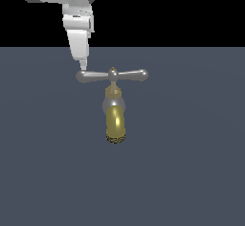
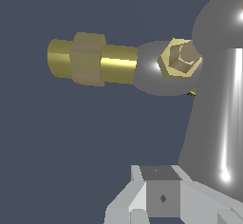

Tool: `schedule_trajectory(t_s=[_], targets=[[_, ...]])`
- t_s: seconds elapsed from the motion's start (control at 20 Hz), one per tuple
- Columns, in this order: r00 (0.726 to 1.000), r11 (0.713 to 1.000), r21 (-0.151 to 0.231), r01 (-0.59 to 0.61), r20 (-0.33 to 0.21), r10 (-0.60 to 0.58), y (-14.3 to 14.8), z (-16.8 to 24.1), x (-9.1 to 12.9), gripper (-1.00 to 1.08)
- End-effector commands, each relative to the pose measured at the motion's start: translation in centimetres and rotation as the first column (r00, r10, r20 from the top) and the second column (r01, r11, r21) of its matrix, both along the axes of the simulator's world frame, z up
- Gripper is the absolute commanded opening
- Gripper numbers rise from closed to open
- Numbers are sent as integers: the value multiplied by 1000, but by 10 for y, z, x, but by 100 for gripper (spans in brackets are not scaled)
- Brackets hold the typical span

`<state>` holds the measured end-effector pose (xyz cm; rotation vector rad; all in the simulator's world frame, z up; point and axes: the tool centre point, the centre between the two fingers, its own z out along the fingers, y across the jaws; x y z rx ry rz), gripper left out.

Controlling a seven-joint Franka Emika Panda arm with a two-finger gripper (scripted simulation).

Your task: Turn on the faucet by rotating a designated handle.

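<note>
Glossy silver metal handle [image 1: 112, 75], shiny brass-yellow faucet [image 1: 115, 119] with mesh-textured tip, matt white tool [image 1: 83, 66].

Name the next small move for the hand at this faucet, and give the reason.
Probably a short sideways push on the handle. The hand has its tip at the crossbar's bulbous end on the exterior view's left, far from the faucet axis, so a push there should rotate it. Actual contact cannot be confirmed.

We are viewing from the exterior camera, set back and raised, facing the faucet [image 1: 115, 115] spout-on across the grey floor [image 1: 191, 172]. The wrist camera is sitting very close beside the handle [image 2: 223, 99]. Both views are sharing the faucet.
</note>
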<state>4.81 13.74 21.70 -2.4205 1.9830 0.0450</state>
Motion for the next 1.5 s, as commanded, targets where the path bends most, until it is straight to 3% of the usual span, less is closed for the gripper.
schedule_trajectory(t_s=[0.0, 0.6, 1.45], targets=[[999, 999, -12, 33, 6, -33, 2, -8, 5, -100], [997, 997, -27, 71, 14, -71, 4, -18, 10, -100], [997, 997, -27, 72, 14, -71, 3, -19, -36, -100]])
